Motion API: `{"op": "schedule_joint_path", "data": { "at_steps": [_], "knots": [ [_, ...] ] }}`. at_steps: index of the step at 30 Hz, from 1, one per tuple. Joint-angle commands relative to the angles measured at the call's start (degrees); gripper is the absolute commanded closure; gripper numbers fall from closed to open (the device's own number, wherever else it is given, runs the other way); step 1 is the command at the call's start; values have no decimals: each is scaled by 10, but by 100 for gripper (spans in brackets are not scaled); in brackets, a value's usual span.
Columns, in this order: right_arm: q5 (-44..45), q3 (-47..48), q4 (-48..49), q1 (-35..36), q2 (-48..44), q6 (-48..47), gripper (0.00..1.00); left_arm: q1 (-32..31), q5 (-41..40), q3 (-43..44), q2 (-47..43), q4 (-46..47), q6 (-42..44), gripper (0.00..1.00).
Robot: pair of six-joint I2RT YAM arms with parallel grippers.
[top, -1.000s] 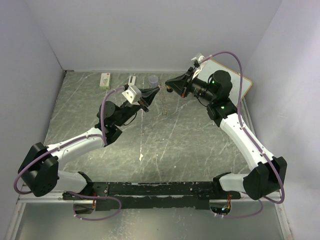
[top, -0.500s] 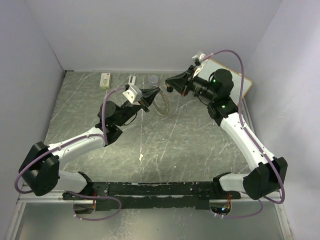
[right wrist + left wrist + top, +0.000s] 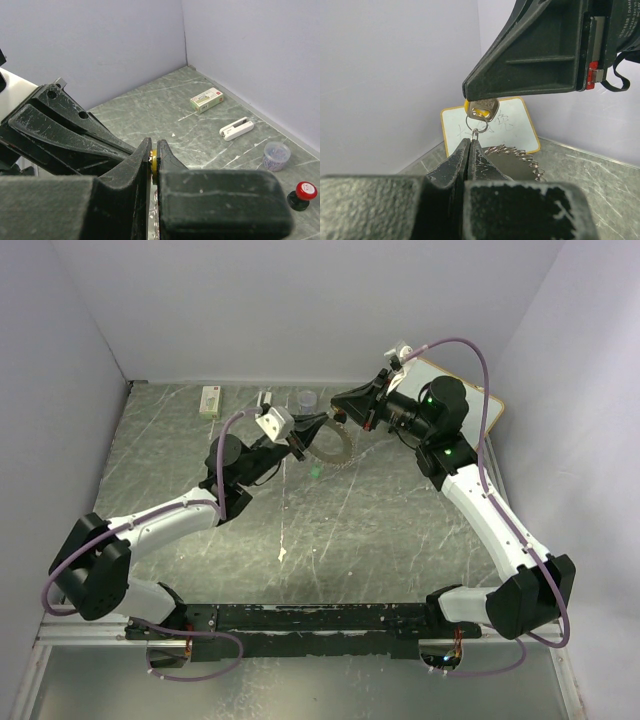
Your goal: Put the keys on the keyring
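Keys: small, light, stiff pieces with smooth faces, so I judge they slip or twist easily in a pinch.
Yellow key: held in the air near the back of the table, yellow head gripped, silvery part showing below the finger edge, with a small loop hanging from it.
Green key: only a green speck below the ring in the top view. I cannot tell whether it hangs or lies on the table.
Keyring: thin metal with a rim crowded with silvery pieces, lifted between the two grippers. It is probably springy rather than fragile, and apt to swing and rattle when moved.
Where to hold: take a key flat across its head, leaving the loop free. Take the ring on bare wire, not on the loose pieces, which would likely slide.
Left gripper: jaws clenched tight, tips pinching a thin bit of wire just under the key's loop. Whether that wire belongs to the ring I cannot tell.
Right gripper: jaws clamped on the yellow key, a yellow sliver showing between the pads, with its tip right above the left tips.
Risk: both grips are fingertip pinches on tiny metal, so a small misalignment could pop the key or wire free.
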Motion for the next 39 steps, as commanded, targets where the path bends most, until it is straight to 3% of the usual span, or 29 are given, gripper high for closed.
{"op": "schedule_joint_path", "data": {
  "at_steps": [1,39],
  "knots": [
    [2,13,3,-1,-6,-9,100,5,22,29,4,23,-7,93],
    [-4,6,3,1,-6,-9,100,5,23,42,6,24,-5,93]
  ]
}}
